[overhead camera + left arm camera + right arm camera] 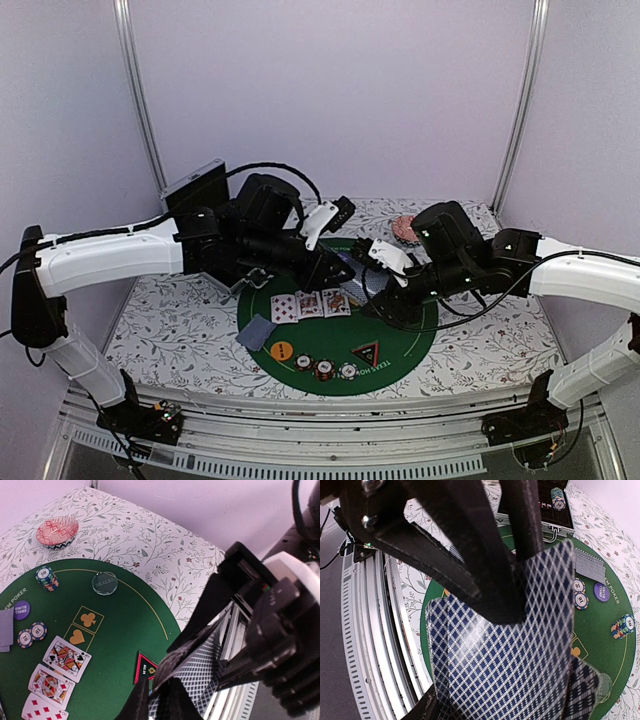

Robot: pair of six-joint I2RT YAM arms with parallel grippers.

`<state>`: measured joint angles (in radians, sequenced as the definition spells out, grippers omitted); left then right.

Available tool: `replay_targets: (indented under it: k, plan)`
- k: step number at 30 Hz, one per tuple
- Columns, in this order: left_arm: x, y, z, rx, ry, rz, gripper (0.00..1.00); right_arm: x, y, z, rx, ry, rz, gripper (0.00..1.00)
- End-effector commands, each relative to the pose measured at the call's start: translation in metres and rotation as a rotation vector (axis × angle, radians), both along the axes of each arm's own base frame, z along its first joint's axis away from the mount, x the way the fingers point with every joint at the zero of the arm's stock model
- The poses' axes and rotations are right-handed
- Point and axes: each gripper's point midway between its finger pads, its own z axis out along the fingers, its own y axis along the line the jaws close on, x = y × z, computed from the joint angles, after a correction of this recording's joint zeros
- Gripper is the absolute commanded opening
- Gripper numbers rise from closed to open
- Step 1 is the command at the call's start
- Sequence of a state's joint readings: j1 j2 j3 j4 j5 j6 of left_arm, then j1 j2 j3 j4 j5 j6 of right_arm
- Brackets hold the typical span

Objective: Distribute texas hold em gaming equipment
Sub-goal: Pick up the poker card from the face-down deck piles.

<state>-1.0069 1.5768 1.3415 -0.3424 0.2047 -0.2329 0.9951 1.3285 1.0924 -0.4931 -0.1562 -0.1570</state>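
Floral tablecloth (170,320), green felt mat (400,345), lilac walls (330,90). The right gripper (375,265) is pinching the blue-backed deck (510,670) over the mat. The left gripper (159,702) is sitting narrow-jawed beside it, can't tell if it's gripping. Both wrists are catching the dealer disc (104,583).

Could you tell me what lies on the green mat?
Three upturned cards, a card pile, orange disc, purple disc, clear disc, chips, triangular marker; from above, the arms hide the mat's far side.
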Motion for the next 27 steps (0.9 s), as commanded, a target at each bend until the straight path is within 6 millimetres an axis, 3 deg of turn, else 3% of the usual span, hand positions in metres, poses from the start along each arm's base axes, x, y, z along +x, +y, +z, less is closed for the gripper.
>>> replay_targets:
  k: [1,6,16,27]
  plan:
    - [-0.003,0.004,0.007,-0.015,-0.001,-0.021,0.09,-0.004,0.001,0.014,0.043,-0.027,0.014,0.48]
    - [-0.004,0.007,0.009,-0.012,-0.001,-0.019,0.0,-0.002,-0.001,0.012,0.037,-0.026,0.005,0.48]
    - [-0.005,0.014,0.02,-0.012,-0.026,-0.014,0.0,0.006,-0.01,0.004,0.026,-0.005,-0.04,0.48]
    - [-0.004,0.029,0.047,-0.043,-0.063,-0.006,0.0,0.018,-0.028,-0.002,0.027,0.015,-0.117,0.48]
